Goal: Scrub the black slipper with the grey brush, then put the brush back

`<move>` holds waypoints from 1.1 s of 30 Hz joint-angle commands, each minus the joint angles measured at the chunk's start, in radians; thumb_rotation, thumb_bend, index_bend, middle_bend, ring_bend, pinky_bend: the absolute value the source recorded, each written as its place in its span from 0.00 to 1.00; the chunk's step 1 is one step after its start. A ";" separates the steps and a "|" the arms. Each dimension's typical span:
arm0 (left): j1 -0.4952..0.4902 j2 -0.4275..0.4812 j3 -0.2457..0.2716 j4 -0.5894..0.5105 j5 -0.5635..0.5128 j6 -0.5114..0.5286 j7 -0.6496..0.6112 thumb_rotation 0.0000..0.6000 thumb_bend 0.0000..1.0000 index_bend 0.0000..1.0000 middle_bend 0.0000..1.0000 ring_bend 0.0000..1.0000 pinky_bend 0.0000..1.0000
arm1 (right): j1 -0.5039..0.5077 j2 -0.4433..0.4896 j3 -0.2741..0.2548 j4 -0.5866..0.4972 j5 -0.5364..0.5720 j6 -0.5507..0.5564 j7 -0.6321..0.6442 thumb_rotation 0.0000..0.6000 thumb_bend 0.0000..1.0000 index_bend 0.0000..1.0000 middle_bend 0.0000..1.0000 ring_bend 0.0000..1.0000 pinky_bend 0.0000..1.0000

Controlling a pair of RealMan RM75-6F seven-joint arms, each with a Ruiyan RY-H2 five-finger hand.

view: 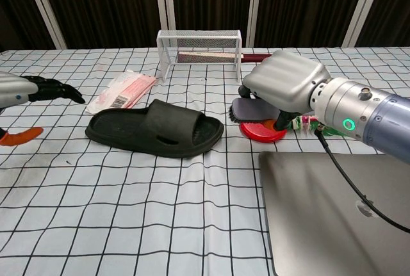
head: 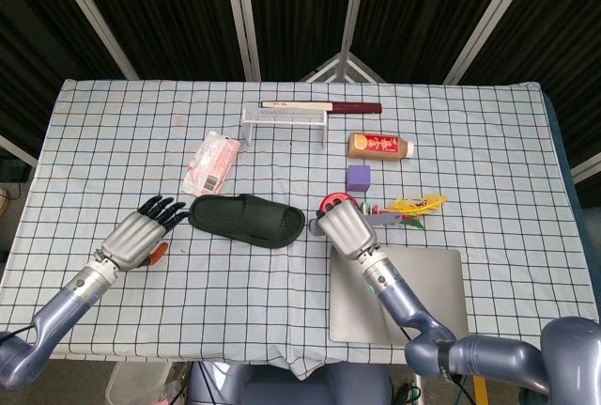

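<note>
The black slipper [head: 248,220] [view: 155,128] lies flat on the checked cloth, toe end towards the right. My right hand [head: 346,234] [view: 286,85] grips the grey brush [view: 251,109], whose bristles point down; it hovers just right of the slipper's toe, above the red disc [view: 263,132]. The brush handle [head: 387,221] sticks out to the right. My left hand [head: 139,232] [view: 29,89] reaches in from the left with fingers stretched out, holding nothing, its fingertips close to the slipper's heel end.
A grey laptop [head: 427,299] lies at the front right. Behind are a white wire rack [view: 200,47], a pink packet [head: 212,163], a brown bottle [head: 379,147], a purple cube [head: 359,178] and a feather shuttlecock [head: 409,208].
</note>
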 commanded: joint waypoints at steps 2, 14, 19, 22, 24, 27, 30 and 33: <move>-0.046 -0.043 0.011 0.054 -0.014 -0.057 -0.017 1.00 0.71 0.10 0.05 0.00 0.00 | 0.008 0.000 0.004 0.021 0.002 0.012 -0.020 1.00 0.56 0.91 0.83 0.67 0.73; -0.107 -0.138 0.046 0.220 -0.017 -0.132 -0.103 1.00 0.71 0.11 0.07 0.00 0.00 | 0.041 -0.018 0.046 0.008 0.017 0.046 -0.027 1.00 0.61 0.91 0.83 0.67 0.73; -0.110 -0.148 0.075 0.252 0.007 -0.121 -0.121 1.00 0.70 0.15 0.09 0.00 0.00 | 0.050 -0.051 0.042 0.004 0.030 0.052 -0.036 1.00 0.69 0.91 0.83 0.67 0.73; -0.116 -0.151 0.095 0.272 0.027 -0.118 -0.158 1.00 0.70 0.16 0.11 0.00 0.00 | 0.058 -0.080 0.034 0.027 0.021 0.068 -0.059 1.00 0.74 0.91 0.83 0.67 0.73; -0.120 -0.154 0.104 0.287 0.035 -0.120 -0.177 1.00 0.70 0.16 0.11 0.00 0.00 | 0.063 -0.093 0.033 0.040 0.028 0.071 -0.078 1.00 0.77 0.91 0.83 0.67 0.73; -0.125 -0.157 0.118 0.306 0.055 -0.110 -0.211 1.00 0.70 0.15 0.10 0.00 0.00 | 0.071 -0.107 0.041 0.049 0.050 0.065 -0.086 1.00 0.78 0.91 0.83 0.67 0.73; -0.133 -0.159 0.144 0.334 0.087 -0.095 -0.252 1.00 0.70 0.15 0.09 0.00 0.00 | 0.075 -0.107 0.047 0.048 0.066 0.056 -0.074 1.00 0.80 0.91 0.83 0.67 0.73; -0.138 -0.163 0.160 0.361 0.109 -0.073 -0.277 1.00 0.70 0.14 0.08 0.00 0.00 | 0.071 -0.104 0.037 0.050 0.083 0.041 -0.053 1.00 0.81 0.91 0.83 0.67 0.73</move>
